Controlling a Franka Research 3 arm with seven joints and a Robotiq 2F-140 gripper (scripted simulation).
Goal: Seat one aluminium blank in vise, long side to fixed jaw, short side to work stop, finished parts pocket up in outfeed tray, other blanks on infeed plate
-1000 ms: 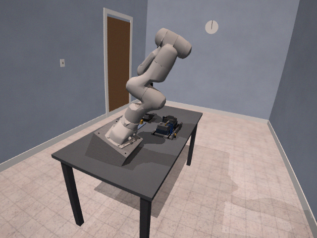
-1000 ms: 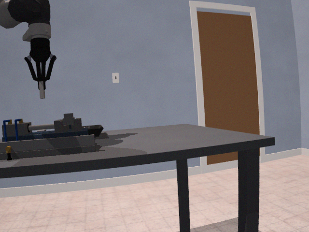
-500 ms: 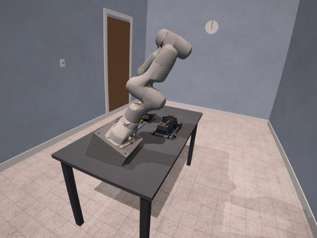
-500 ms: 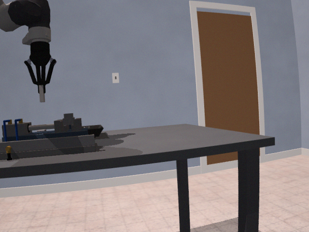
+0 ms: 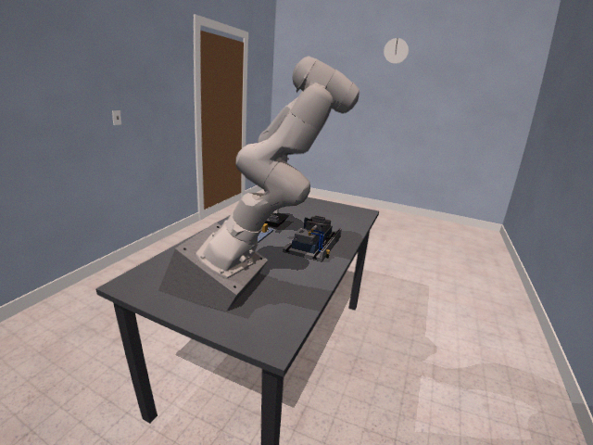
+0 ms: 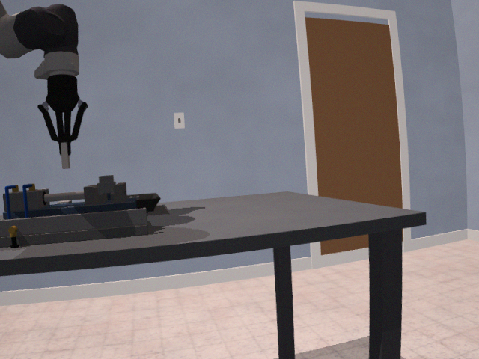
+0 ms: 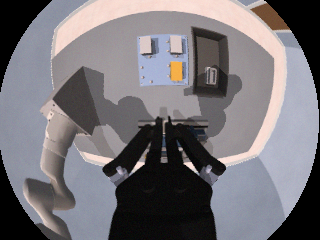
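My gripper [image 6: 65, 154] is shut with nothing between its fingers and hangs high above the vise [image 6: 77, 199]. In the wrist view the closed fingertips [image 7: 164, 122] cover the vise, so its opening is hidden. The blue infeed plate [image 7: 162, 60] carries two aluminium blanks [image 7: 148, 46] [image 7: 176, 44] and one brass blank [image 7: 176, 71], all lying flat. The dark outfeed tray [image 7: 208, 60] stands beside the plate with a grey finished part [image 7: 211, 74] inside. In the top view the vise [image 5: 313, 236] sits at the table's far end.
The arm's base [image 5: 215, 268] stands on a wedge-shaped mount at the near end of the table in the top view. A small yellow-topped post [image 6: 13, 233] stands in front of the vise's long guard rail [image 6: 77, 226]. The table edge lies just beyond the vise.
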